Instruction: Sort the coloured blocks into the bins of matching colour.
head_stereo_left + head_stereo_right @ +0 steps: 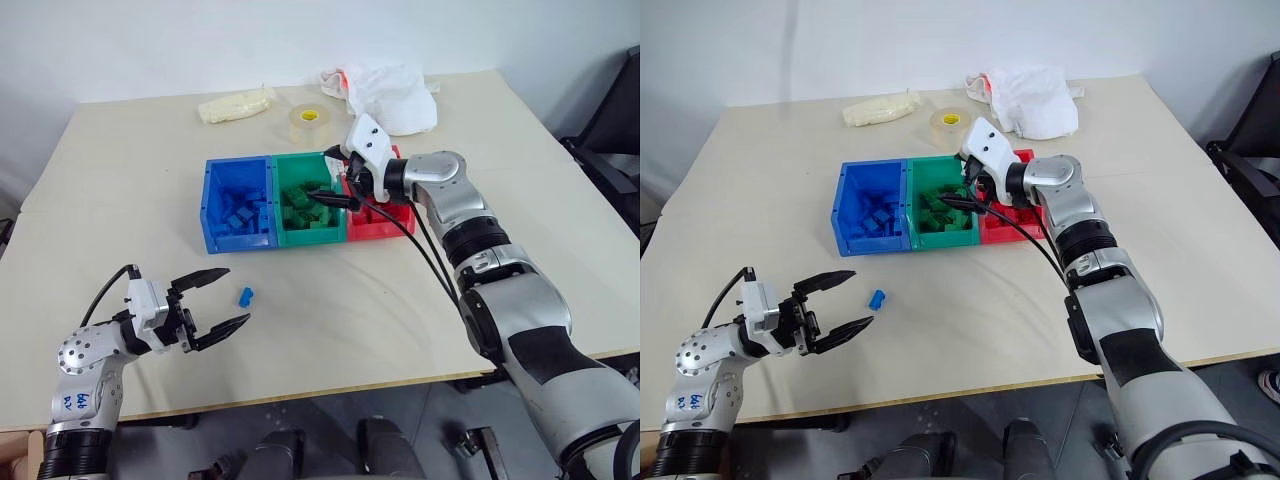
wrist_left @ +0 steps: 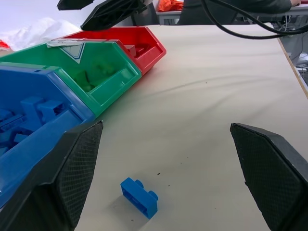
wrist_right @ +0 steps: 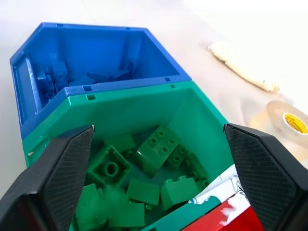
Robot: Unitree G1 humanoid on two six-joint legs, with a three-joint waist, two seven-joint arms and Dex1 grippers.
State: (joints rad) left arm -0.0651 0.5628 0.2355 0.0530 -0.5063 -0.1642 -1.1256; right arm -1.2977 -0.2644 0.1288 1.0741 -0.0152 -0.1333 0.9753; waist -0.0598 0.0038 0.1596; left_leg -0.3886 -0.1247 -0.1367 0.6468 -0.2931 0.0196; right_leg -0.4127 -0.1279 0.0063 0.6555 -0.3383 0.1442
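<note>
Nearest your head camera, your left gripper [image 1: 222, 298] hovers low over the pale beige tabletop [image 1: 340, 300] with its two black fingers spread wide and nothing between them. Just beyond its fingertips, a single small blue studded plastic brick [image 1: 245, 296] lies on the table, apart from both fingers; in your left wrist view that brick [image 2: 139, 197] sits between the two pads, closer to one of them, touching neither.

Farther back stand your three joined open-topped plastic bins: the blue bin [image 1: 212, 212] on your left, the green bin [image 1: 283, 168] in the middle, the red bin [image 1: 392, 226] on your right. Blue bricks [image 1: 240, 213] lie loose in the blue bin, and green bricks [image 3: 156, 149] lie heaped in the green one.

Your right gripper [image 1: 333, 190] hangs above the boundary of the green and red bins, reaching in from your right, its fingers parted wide and holding nothing. Your right wrist view looks down between those fingers [image 3: 62, 168] into the green heap, with the blue bin beyond.

Behind the bins, you have a roll of yellowish tape [image 1: 311, 123], a long pale cream plastic-wrapped packet [image 1: 237, 105] to its left, and a crumpled white plastic bag [image 1: 395, 95] to its right, all well apart from the bricks.
</note>
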